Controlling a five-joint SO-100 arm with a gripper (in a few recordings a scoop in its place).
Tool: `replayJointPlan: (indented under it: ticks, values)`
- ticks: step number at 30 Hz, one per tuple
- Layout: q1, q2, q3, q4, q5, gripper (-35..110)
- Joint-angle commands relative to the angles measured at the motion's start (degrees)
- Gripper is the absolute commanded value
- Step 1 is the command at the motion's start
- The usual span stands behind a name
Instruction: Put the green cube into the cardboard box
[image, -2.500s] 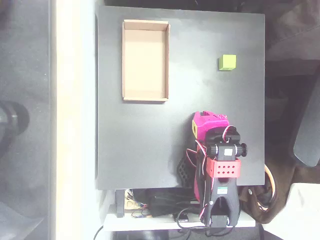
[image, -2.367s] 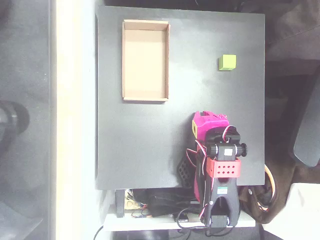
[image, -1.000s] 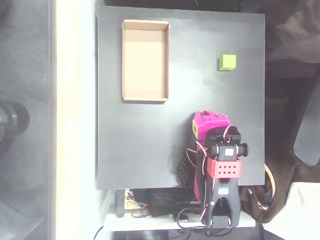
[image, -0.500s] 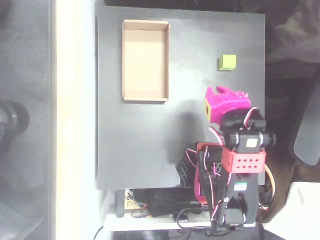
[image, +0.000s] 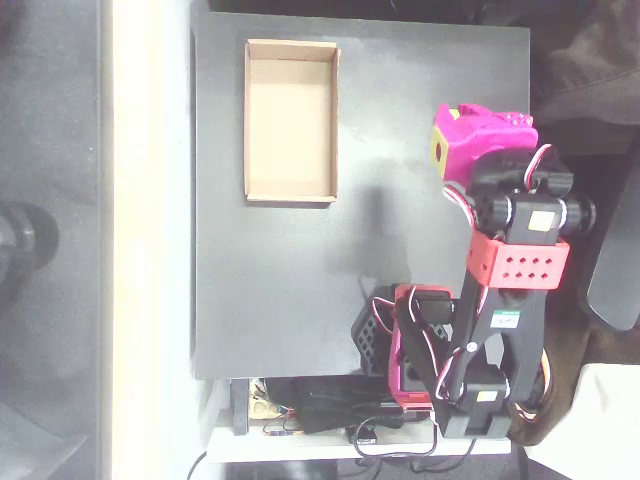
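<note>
Overhead view: magenta gripper (image: 478, 138) sits over the right side of the black table (image: 400, 260), arm stretched up from its base at the bottom edge. Green cube is mostly hidden under the gripper head, with only a small bit showing at the gripper's tip. Jaw opening can't be told from here, the gripper body hides the fingers. Cardboard box (image: 291, 121) lies well to the gripper's left, empty, long side running up-down in the picture. Cube likely light, rigid, matte, not slippery; best taken across two opposite flat faces, centred, so it doesn't twist. Nothing fragile; main risk is nudging it aside on descent.
</note>
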Motion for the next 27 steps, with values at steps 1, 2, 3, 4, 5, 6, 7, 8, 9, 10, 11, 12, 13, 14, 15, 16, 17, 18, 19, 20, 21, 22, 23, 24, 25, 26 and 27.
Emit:
replayJointPlan:
  ticks: [1,2,3,4,5,6,7,8,9,10,11,12,13,14,15,16,17,18,19,20,21,22,23,24,25,26,27]
  values:
    - [1.4,-3.3,-5.5,0.2,0.4,7]
    - [1.9,-4.5,-6.6,0.2,0.4,7]
    - [2.5,-5.7,-7.5,0.2,0.4,7]
    - [3.2,-6.9,-8.3,0.2,0.4,7]
    - [3.7,-8.1,-9.1,0.2,0.4,7]
    - [4.4,-9.1,-9.8,0.2,0.4,7]
    - [5.0,-10.2,-10.4,0.2,0.4,7]
    - [5.7,-11.2,-10.7,0.2,0.4,7]
    - [6.4,-12.2,-11.1,0.2,0.4,7]
    - [7.0,-13.2,-11.2,0.2,0.4,7]
    - [7.6,-14.0,-11.2,0.2,0.4,7]
    - [8.1,-14.7,-11.2,0.2,0.4,7]
    - [8.6,-15.4,-11.2,0.2,0.4,7]
    - [9.0,-16.0,-11.2,0.2,0.4,8]
    - [9.2,-16.7,-11.2,0.2,0.3,10]
    - [9.2,-17.3,-11.2,0.2,0.3,12]
    - [9.2,-18.0,-11.1,0.2,0.3,14]
    - [9.2,-18.7,-11.1,0.2,0.3,16]
    - [9.2,-19.4,-11.1,0.2,0.3,19]
    - [9.2,-20.1,-11.1,0.1,0.3,21]
    - [9.2,-21.0,-11.1,0.1,0.3,23]
    - [9.2,-21.9,-11.1,0.1,0.3,25]
    - [9.2,-22.8,-11.1,0.1,0.3,27]
    - [9.2,-23.6,-11.1,0.1,0.3,29]
    - [9.2,-24.2,-11.1,0.0,0.3,31]
    - [9.2,-24.7,-11.1,0.0,0.3,32]
    - [9.2,-25.2,-11.1,0.0,0.3,33]
